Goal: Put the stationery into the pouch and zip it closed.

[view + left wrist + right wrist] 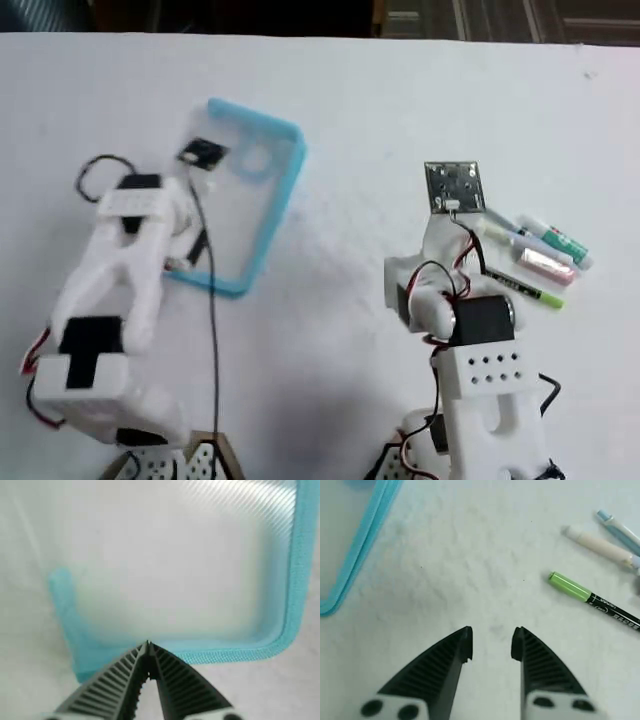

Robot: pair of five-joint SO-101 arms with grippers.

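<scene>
Pouch: a flat, translucent pouch with light-blue zip edging [290, 170] lies on the white worktop [350, 100]. Nothing but a light-blue ring shape shows through its clear panel, so it looks empty.
Zip: I cannot tell from these views whether the pouch's mouth is open.
Left claw: the left claw [147, 652] is clenched, its ribbed tips meeting right at the pouch's blue edging, on the side nearer the arm bases. Whether it pinches the fabric or only touches it cannot be told.
Right claw: the right claw [491, 645] is released, with its jaws apart over bare worktop. It sits between the pouch and the pens, holding nothing.
Stationery: a small cluster of pens and markers [535, 255] lies well apart from the pouch, beyond the right arm.
Nearest piece: a black pen with a green cap [594, 600] lies closest to the pouch.
Farther pieces: a cream marker [597, 545] and a blue-and-white pen [620, 527] lie just past the green-capped pen.
Step in hand: this looks like the very start of loading. The left arm seems to be tending the pouch's edge, and the right arm is set for a first pick.
Progress: no item is in the pouch, so all the loading and the zipping are left to do.
Next move: the right claw probably needs to travel away from the pouch to the green-capped pen. It should straddle the barrel crosswise, clamp it, and carry it back to the pouch's mouth.
Caution: the mouth must be held open for this, and thin round pens may roll as the jaws come together.
</scene>
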